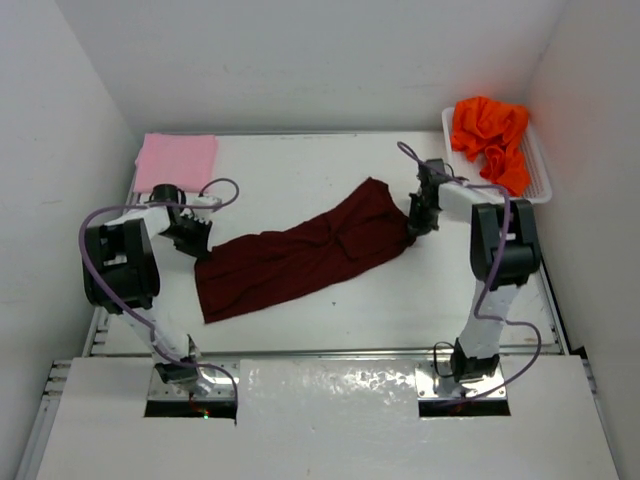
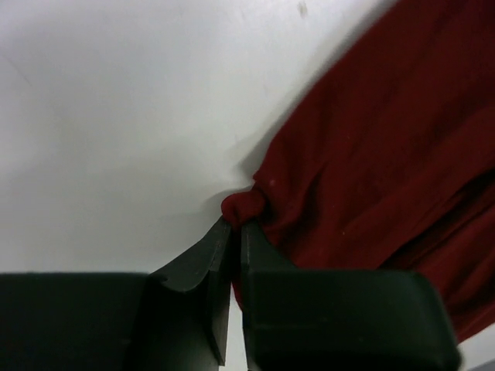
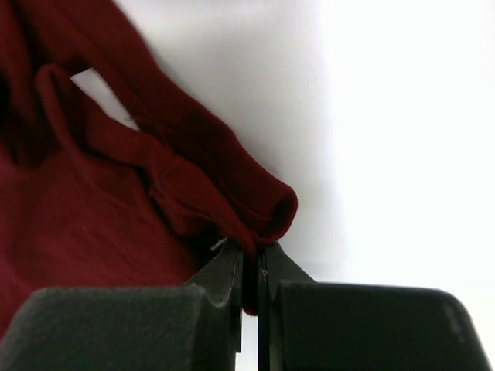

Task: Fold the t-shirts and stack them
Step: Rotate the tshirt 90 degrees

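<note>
White tabletop (image 1: 400,300) is stretching away from the arm bases, hemmed in by pale walls (image 1: 300,60) on three sides. Nearest, the dark maroon t-shirt (image 1: 300,255) is lying rumpled in a long diagonal band across the middle. Both claws are clenching it: the left gripper (image 2: 236,224) is pinching a small bunched nub at its left end, and the right gripper (image 3: 250,249) is biting a rolled hem at its right end.

Cloth this soft and light is likely going to sag and drape between the two pinches. End holds like these are looking sensible for spreading it flat, though such thin bites could slip. Bare table is showing both in front of and beyond the shirt, giving room to spread it.

Farther back, the folded light pink t-shirt (image 1: 175,160) is sitting in the far-left corner. The bright orange t-shirt (image 1: 488,135) is lying heaped in the white basket (image 1: 543,165) at far right.
</note>
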Robot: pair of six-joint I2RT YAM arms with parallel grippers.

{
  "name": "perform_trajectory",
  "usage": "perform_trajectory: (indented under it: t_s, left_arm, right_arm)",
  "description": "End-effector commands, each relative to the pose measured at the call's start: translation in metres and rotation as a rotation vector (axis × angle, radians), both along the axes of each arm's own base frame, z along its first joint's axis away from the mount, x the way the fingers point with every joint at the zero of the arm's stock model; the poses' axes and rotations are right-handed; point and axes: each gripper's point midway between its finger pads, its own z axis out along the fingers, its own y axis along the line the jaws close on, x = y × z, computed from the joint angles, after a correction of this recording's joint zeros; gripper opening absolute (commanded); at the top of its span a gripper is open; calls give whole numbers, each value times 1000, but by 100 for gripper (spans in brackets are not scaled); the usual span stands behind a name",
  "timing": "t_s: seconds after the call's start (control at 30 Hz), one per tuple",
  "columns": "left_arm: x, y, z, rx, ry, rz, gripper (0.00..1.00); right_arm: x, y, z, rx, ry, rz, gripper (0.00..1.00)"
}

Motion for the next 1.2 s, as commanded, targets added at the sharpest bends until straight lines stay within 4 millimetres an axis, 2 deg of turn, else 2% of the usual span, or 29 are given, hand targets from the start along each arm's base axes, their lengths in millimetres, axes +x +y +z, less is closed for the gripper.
perform_trajectory:
  t_s: [0.0, 0.03, 0.07, 0.1, 0.17, 0.2, 0.23, 0.27, 0.3, 0.33, 0.37, 0.4, 0.43, 0.5, 0.53, 0.57, 0.6, 0.63, 0.67, 0.73, 0.87, 0.9, 0.93, 1.0, 1.03, 1.07, 1.1, 1.13, 1.17]
  left_arm:
    - [-64, 3, -16, 25, 192, -88, 8]
    - [-73, -3, -18, 2, 210, -118, 10]
    - [-76, -6, -18, -10, 216, -140, 14]
    - [-82, -11, -18, -17, 227, -182, 15]
    - [-90, -23, -17, -28, 230, -297, 20]
    - [-98, -29, -19, -34, 237, -339, 21]
    - [-103, -35, -20, -40, 240, -382, 22]
    - [-107, -39, -20, -34, 236, -424, 23]
    - [-113, -47, -25, -20, 245, -488, 24]
    - [-116, -51, -26, -17, 250, -510, 25]
    - [-118, -58, -29, -21, 264, -532, 27]
    - [-121, -65, -30, -57, 277, -537, 31]
    - [-122, -75, -29, -85, 281, -559, 33]
    - [-126, -92, -27, -161, 298, -581, 39]
    - [-130, -96, -30, -175, 321, -580, 41]
    - [-138, -102, -33, -193, 350, -594, 45]
    - [-143, -104, -34, -204, 365, -597, 46]
    - [-147, -106, -35, -216, 378, -599, 46]
    - [-155, -107, -35, -233, 401, -605, 46]
    - [-164, -104, -36, -232, 427, -612, 46]
    - [-168, -101, -30, -215, 427, -627, 52]
    - [-166, -101, -26, -217, 412, -631, 53]
    - [-165, -102, -23, -220, 404, -635, 54]
    - [-160, -105, -16, -227, 371, -638, 54]
    - [-156, -106, -11, -235, 357, -639, 56]
    - [-151, -107, -4, -239, 326, -640, 59]
    - [-145, -108, 2, -244, 303, -631, 59]
    - [-132, -104, 11, -257, 263, -600, 60]
    - [-122, -102, 20, -259, 222, -582, 67]
  right_arm:
    - [37, 1, -12, -65, -5, 15, 0]
    - [61, 4, -4, -61, -46, 11, 0]
    - [73, 2, -5, -77, -52, 6, 0]
    - [102, 3, -9, -87, -76, 4, 0]
    - [125, 2, -15, -105, -64, 7, 0]
    - [163, 7, -18, -99, -109, 5, 0]
    - [175, 8, -23, -98, -102, 4, 0]
    - [194, 14, -22, -72, -134, -5, 0]
    - [230, 20, 1, -50, -242, -12, 0]
    - [244, 20, -20, -44, -272, -31, 2]
    - [255, 22, -17, -23, -320, -66, 6]
    - [270, 20, -16, 3, -409, -93, 21]
    - [276, 20, -17, 28, -439, -132, 24]
    - [306, 23, 11, 44, -556, -123, 30]
    - [314, 28, 0, 44, -570, -105, 42]
    - [329, 30, 16, 41, -652, -98, 48]
    - [332, 30, 20, 45, -681, -99, 52]
    - [336, 28, 44, 46, -732, -102, 60]
    - [338, 25, 51, 27, -753, -107, 64]
    - [344, 23, 75, 6, -796, -75, 73]
    - [336, 11, 125, -2, -855, -84, 77]
    - [333, 15, 135, 13, -863, -70, 77]
    - [329, 14, 161, 16, -892, -61, 77]
    - [318, 17, 181, 18, -885, -29, 76]
    - [310, 20, 185, 27, -868, -17, 76]
    - [295, 21, 215, 39, -873, -11, 75]
    - [283, 23, 225, 57, -860, -13, 75]
    - [261, 28, 203, 82, -775, 2, 74]
    - [232, 36, 236, 109, -777, 13, 74]
